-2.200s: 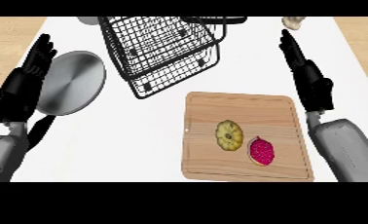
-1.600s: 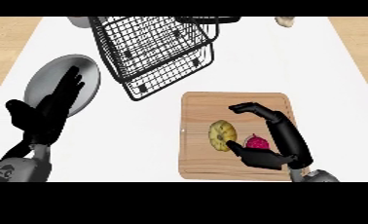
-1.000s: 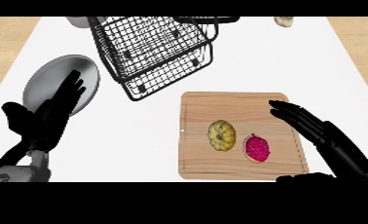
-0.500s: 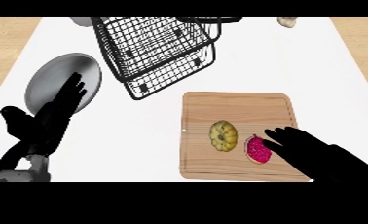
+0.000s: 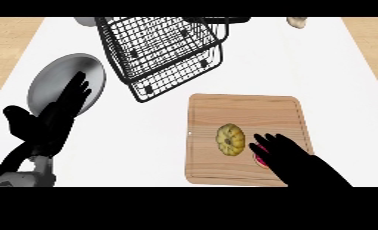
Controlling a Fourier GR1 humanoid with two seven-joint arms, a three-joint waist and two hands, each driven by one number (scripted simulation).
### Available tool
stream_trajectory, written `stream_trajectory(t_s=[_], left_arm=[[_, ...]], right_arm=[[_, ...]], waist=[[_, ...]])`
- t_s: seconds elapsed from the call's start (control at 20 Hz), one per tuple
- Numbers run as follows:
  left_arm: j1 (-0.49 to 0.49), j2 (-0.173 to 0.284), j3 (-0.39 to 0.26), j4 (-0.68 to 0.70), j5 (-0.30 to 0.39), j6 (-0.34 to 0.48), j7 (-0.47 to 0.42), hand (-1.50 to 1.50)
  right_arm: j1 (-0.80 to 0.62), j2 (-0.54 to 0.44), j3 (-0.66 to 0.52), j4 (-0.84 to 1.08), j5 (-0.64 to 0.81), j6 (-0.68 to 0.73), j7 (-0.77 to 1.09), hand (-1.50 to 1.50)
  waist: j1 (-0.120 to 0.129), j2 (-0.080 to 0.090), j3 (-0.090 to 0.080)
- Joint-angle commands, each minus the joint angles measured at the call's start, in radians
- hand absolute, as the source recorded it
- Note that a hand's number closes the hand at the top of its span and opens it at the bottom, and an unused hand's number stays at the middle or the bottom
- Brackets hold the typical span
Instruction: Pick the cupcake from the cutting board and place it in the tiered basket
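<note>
**Supervisor:** Report hand state and target position.

**Operator:** I have the right hand (image 5: 295, 161) over the cutting board (image 5: 244, 109), fingers extended and spread, holding nothing. The cupcake (image 5: 260, 160) lies directly beneath its fingertips; I see only a pink sliver at the hand's left edge. A yellow item (image 5: 230, 139) sits just beside the fingertips, to their left. The left hand (image 5: 55, 116) rests flat-fingered over a grey plate (image 5: 52, 76), well apart.

**Supervisor:** Failure modes?

**Operator:** In my judgement, two. First, the hand hides the cupcake, so I cannot confirm alignment; closing off-centre could push it aside. Second, spread fingers could catch the yellow item instead. The tiered basket (image 5: 159, 49) lies well beyond the fingertips, and its wire rim could snag the load during transfer.
</note>
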Motion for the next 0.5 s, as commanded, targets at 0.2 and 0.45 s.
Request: stream_trajectory(t_s=[0.2,0.45], left_arm=[[-0.001,-0.025,0.018,-0.013,-0.015,-0.022,0.033,0.00],[-0.003,-0.041,0.024,-0.022,-0.050,-0.033,0.044,0.00]], right_arm=[[-0.019,0.171,0.054,0.297,0.197,-0.092,-0.064,-1.50],[0.020,0.202,0.027,0.397,0.281,-0.194,-0.168,-1.50]], waist=[[0.002,0.001,0.001],[-0.001,0.001,0.001]])
